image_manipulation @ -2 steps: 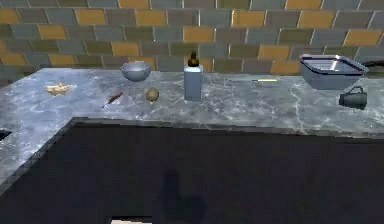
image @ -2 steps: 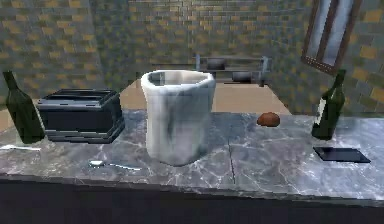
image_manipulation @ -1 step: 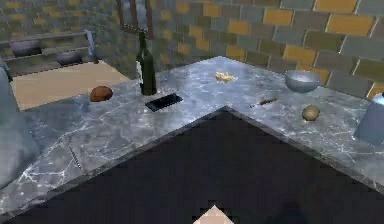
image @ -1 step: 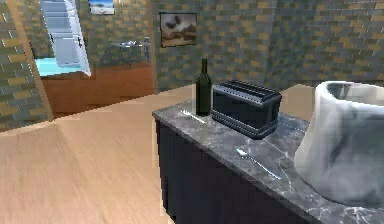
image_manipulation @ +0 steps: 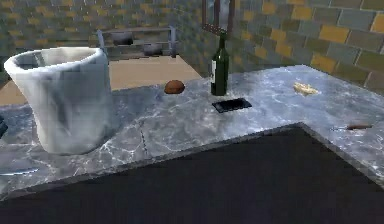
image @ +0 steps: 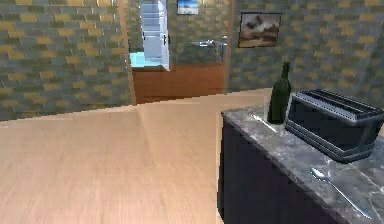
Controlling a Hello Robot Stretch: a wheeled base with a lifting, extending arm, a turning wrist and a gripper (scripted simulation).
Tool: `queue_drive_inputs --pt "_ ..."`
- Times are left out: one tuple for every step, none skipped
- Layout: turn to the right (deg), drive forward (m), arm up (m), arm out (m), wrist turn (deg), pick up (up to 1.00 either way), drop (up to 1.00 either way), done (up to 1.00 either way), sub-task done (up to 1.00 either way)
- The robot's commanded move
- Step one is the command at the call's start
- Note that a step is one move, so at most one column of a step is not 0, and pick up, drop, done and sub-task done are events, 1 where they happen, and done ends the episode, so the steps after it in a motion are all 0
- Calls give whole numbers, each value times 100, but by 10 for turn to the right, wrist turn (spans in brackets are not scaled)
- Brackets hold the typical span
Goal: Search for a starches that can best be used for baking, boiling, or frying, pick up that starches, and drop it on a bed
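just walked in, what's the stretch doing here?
Stretch stands beside a marble counter, hunting a starch to carry to a bed. A small brown rounded lump, possibly a potato, lies on the counter near a green bottle and a flat dark item. A big pale bucket and a toaster also stand there. The lump is not yet picked up.

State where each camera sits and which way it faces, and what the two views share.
Forward view: on the robot, facing ahead and slightly down over floor to a doorway; counter with bottle and toaster at right.
Arm side view: on the robot's body, facing sideways across the counter, past a pale bucket and a brown lump.
Shared: the marble counter and, apparently, the same spoon.
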Motion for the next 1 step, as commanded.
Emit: queue_drive_inputs --pt "0 100 0 0 0 0 0 0 0"
